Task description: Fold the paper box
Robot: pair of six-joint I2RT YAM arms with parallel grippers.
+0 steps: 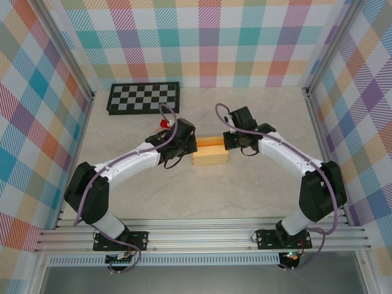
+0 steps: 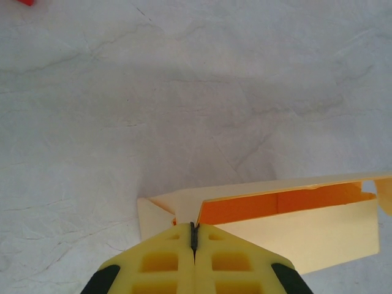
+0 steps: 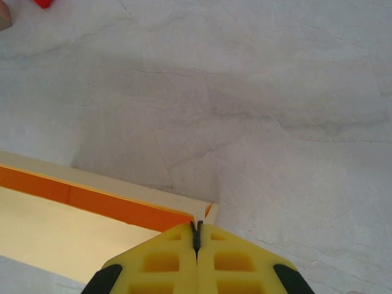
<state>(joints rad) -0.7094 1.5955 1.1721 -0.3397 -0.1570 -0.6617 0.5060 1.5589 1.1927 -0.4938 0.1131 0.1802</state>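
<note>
The paper box (image 1: 210, 158) lies mid-table as a shallow, half-formed tray of pale yellow card with an orange inside. My left gripper (image 1: 195, 146) is shut, its tips resting at the box's left end. In the left wrist view the yellow jaws (image 2: 194, 231) meet right where the orange long wall of the box (image 2: 306, 236) ends, beside a pale corner flap. My right gripper (image 1: 226, 142) is shut at the opposite end. Its jaws (image 3: 196, 231) touch the box (image 3: 61, 233) at that corner. I see card pinched between each pair of pads.
A black-and-white checkerboard (image 1: 144, 97) lies at the back left. A small red block (image 1: 163, 124) sits just behind the left wrist. A tiny tan cube (image 3: 3, 21) is near it. Plaid walls and metal rails enclose the pale marbled table (image 1: 263, 202).
</note>
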